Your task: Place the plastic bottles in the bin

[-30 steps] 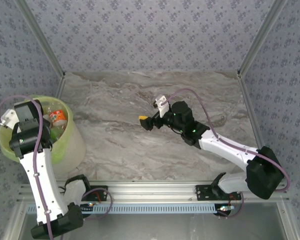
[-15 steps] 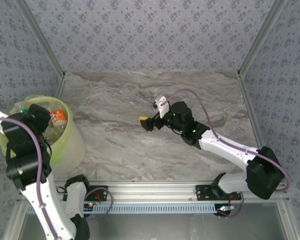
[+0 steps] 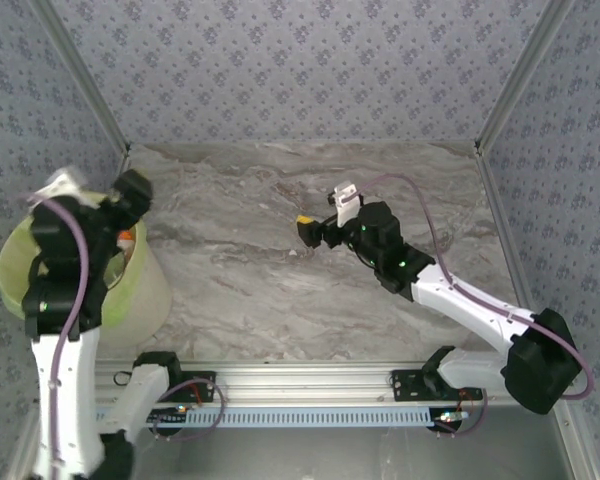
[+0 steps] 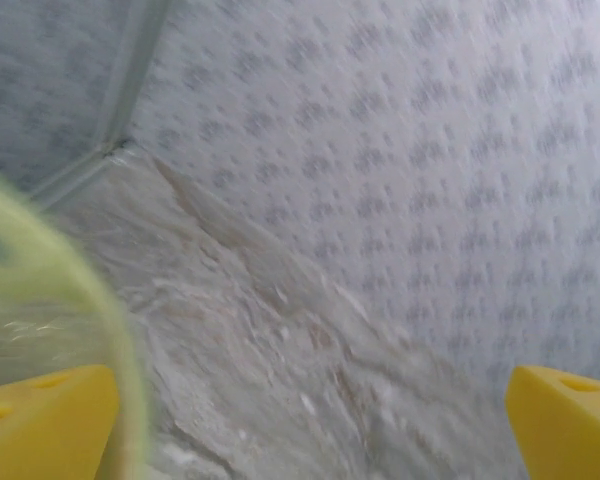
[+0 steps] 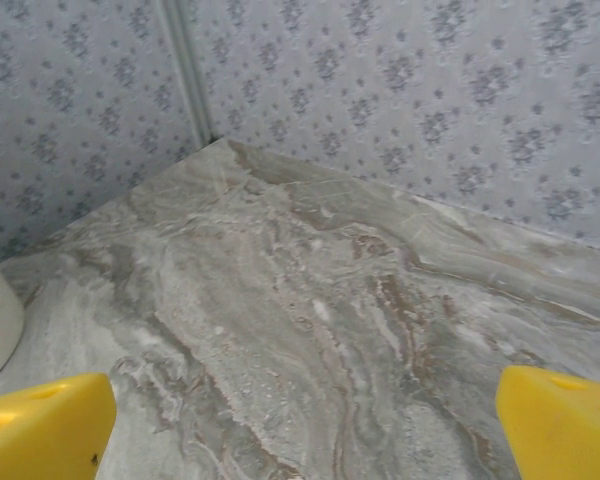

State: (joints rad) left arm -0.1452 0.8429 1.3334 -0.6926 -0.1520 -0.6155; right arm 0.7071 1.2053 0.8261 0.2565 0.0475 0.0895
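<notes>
Over at the left, the left gripper (image 3: pixel 130 192) hangs above the far rim of the bin (image 3: pixel 15 300), which suggests it is there for dropping things in. Its wrist camera shows the yellow fingers (image 4: pixel 42 408) spread wide with only blurred marble and the green rim between them, so the jaws are open and empty. One orange-labelled bottle (image 3: pixel 125 238) peeks out inside the bin, just under the arm. The right gripper (image 3: pixel 307 228) reaches out well above the middle of the marble table (image 3: pixel 230 290), its jaws also parted with nothing held. I'd guess it is hunting for another bottle or has finished. The tabletop between the arms gives plenty of room. The tight spots are the patterned walls (image 3: pixel 280 70) on three sides and the bin sitting hard against the left wall.
</notes>
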